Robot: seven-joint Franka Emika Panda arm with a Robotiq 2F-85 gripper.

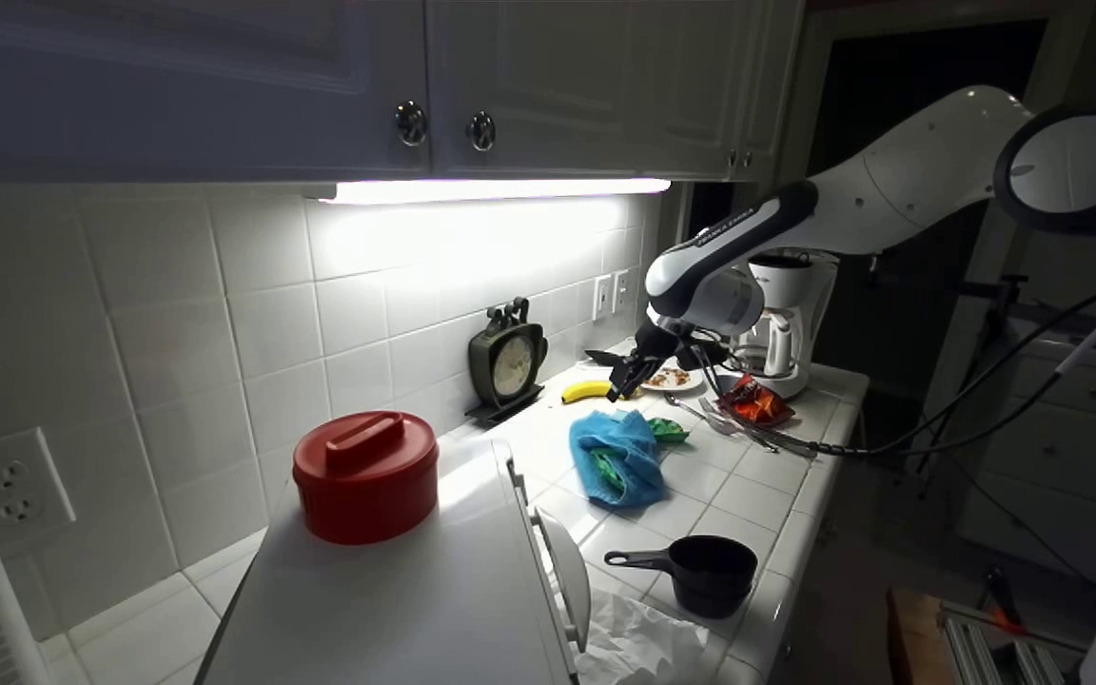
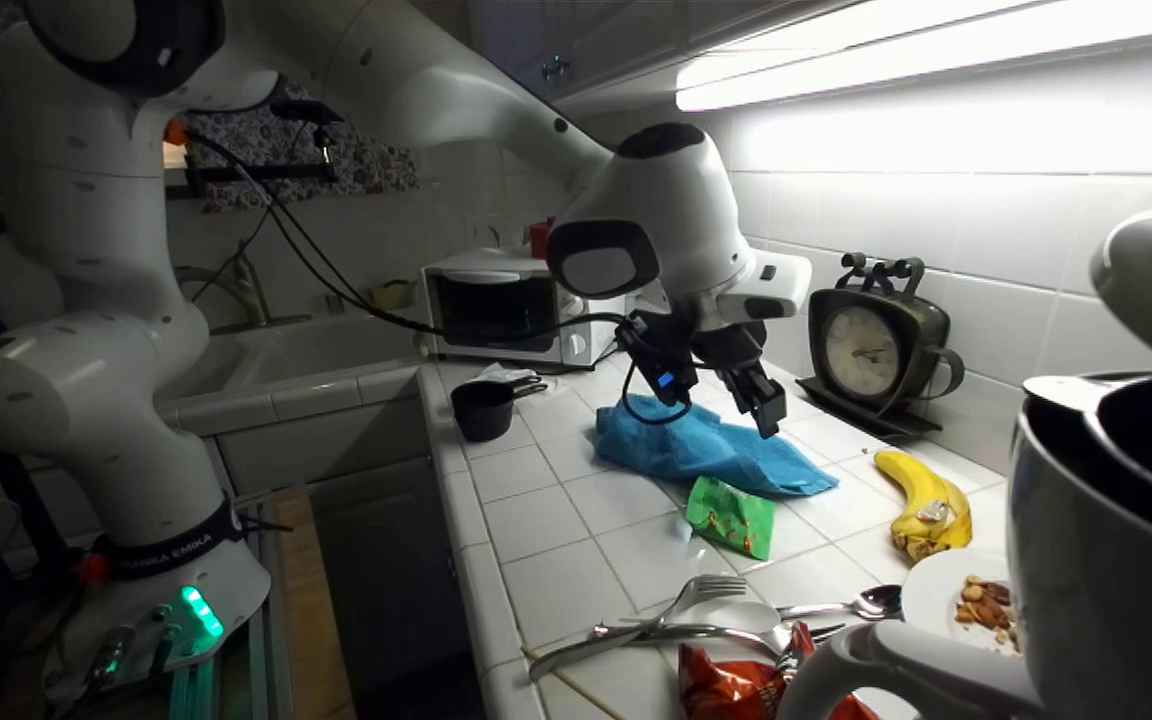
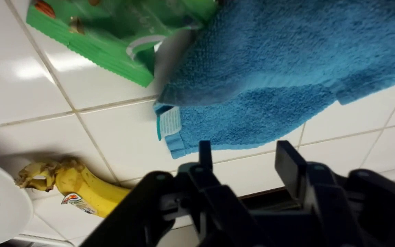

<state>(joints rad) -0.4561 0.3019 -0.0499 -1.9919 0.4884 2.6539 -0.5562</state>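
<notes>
The towel [image 3: 286, 58] lies rumpled on the worktop [image 2: 546, 510], not yet gripped, the hand [image 3: 244, 153] spread and empty near it.

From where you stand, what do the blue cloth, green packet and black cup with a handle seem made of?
The blue cloth looks like matte terry cotton or a similar fibre: its fuzzy pile shows in the wrist view. The green packet seems thin, slightly glossy plastic film, with a serrated edge. The black cup looks evenly dark and smooth: probably plastic, possibly coated metal.
</notes>
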